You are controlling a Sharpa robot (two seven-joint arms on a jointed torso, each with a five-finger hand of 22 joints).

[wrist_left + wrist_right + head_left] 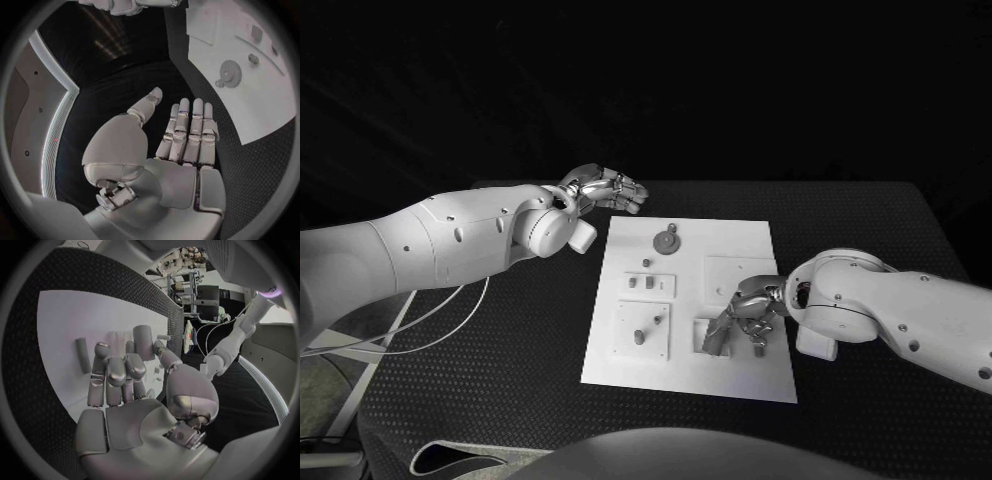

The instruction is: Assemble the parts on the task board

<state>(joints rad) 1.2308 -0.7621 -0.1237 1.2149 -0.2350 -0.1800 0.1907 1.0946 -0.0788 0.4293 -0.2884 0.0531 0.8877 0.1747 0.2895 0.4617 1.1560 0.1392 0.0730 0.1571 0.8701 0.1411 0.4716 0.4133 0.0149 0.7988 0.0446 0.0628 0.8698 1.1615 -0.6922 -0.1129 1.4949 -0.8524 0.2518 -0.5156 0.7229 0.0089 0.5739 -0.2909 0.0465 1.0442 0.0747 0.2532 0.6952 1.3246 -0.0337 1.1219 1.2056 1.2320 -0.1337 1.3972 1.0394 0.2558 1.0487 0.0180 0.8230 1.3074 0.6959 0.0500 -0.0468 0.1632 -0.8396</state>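
Right hand works at the board; left hand waits beside it, fingers apart, holding nothing.
Right fingers curl near a peg; whether they grip it I cannot tell. Better to keep it upright.

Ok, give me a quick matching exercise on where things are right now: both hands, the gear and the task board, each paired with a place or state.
Things:
1. left hand
2. right hand
3. gear
4. task board

Places or states:
A. lies flat at the board's far end
B. white, in the middle of the table
C. fingers straight, off the board's far left corner, holding nothing
D. over the board's near right part, fingers curled among the parts

Pairs: 1-C, 2-D, 3-A, 4-B
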